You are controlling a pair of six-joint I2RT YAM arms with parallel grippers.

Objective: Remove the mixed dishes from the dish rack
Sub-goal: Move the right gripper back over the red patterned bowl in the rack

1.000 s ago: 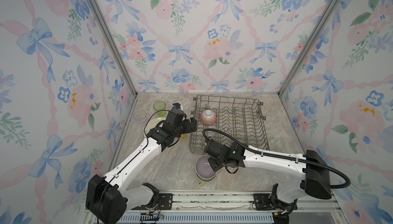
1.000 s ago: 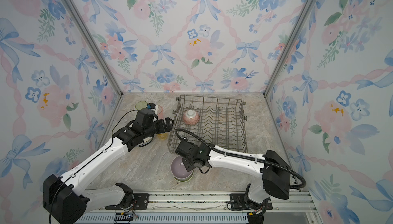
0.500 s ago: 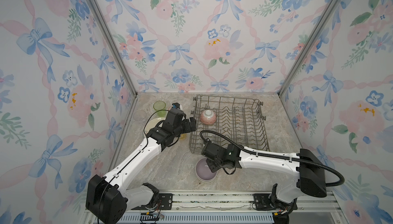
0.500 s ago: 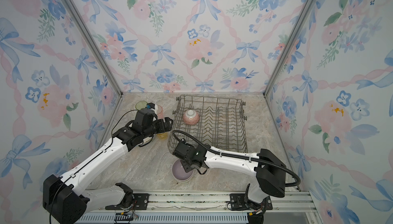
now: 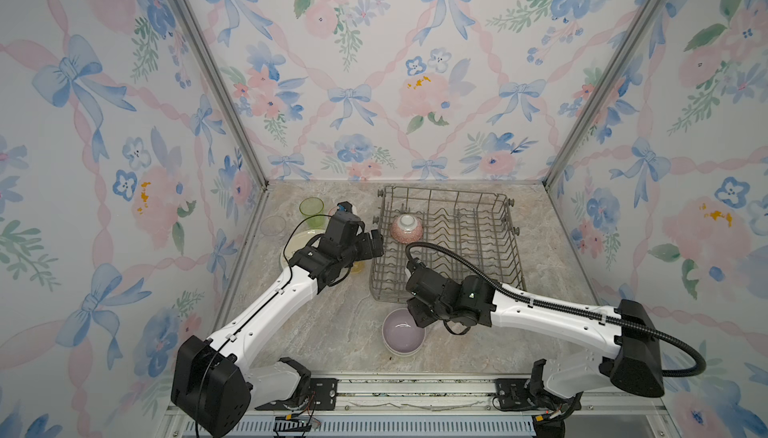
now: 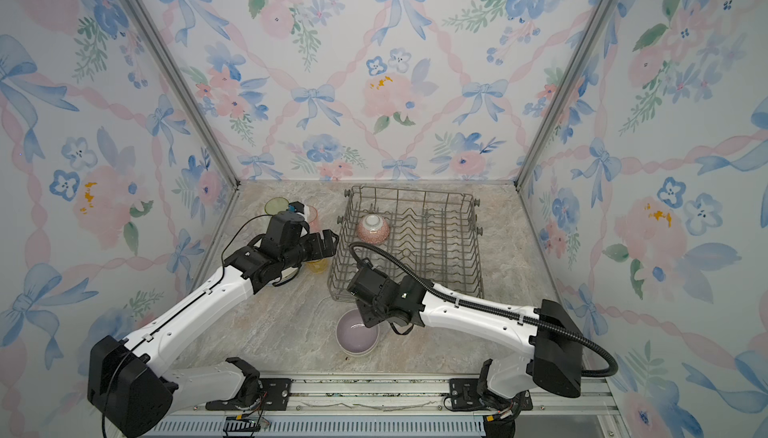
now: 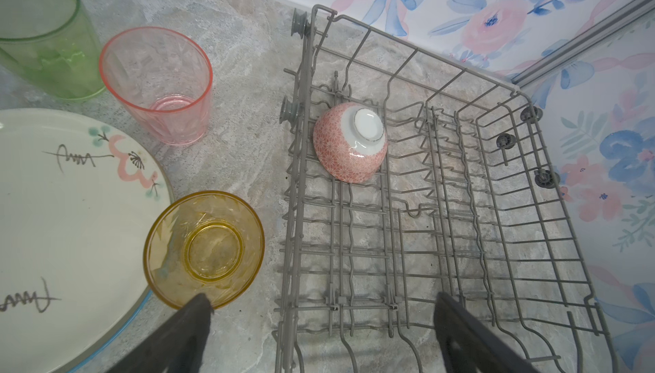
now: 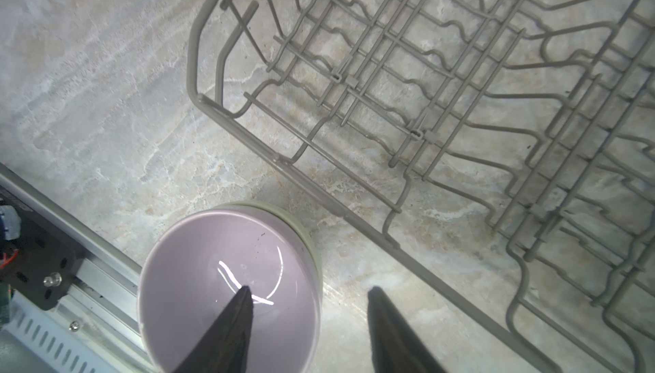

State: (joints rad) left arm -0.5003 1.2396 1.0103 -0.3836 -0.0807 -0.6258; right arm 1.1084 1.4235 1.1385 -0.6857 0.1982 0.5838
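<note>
The dish rack (image 5: 511, 244) is standing almost emptied. Only a pink patterned bowl (image 7: 351, 142) is sitting in it, upside down among the tines by the rack's wall on the left arm's side.

Everything else in view is resting on the table (image 5: 332, 332) outside the rack. Beyond that same wall a green tumbler (image 7: 42, 34), a pink tumbler (image 7: 159, 84) and an amber tumbler (image 7: 203, 249) are standing upright, with a clear tumbler (image 5: 273, 226) farther out. Beside them a cream floral plate (image 7: 71, 212) is lying flat. A bluish rim is showing under it, though how many plates are stacked there is hard to tell.

Just outside the rack's near corner, a lilac bowl (image 8: 230, 282) is sitting nested in a pale green bowl (image 8: 304, 226).

The right hand (image 8: 308, 293) is hovering over that pair with its fingers parted and astride the lilac rim, gripping nothing. The left hand (image 7: 322, 298) is spread wide and empty, hanging above the rack's near-left part and facing the pink bowl.

The unloading looks all but finished — that one bowl is what is left, and the left hand seems best placed for it.
</note>
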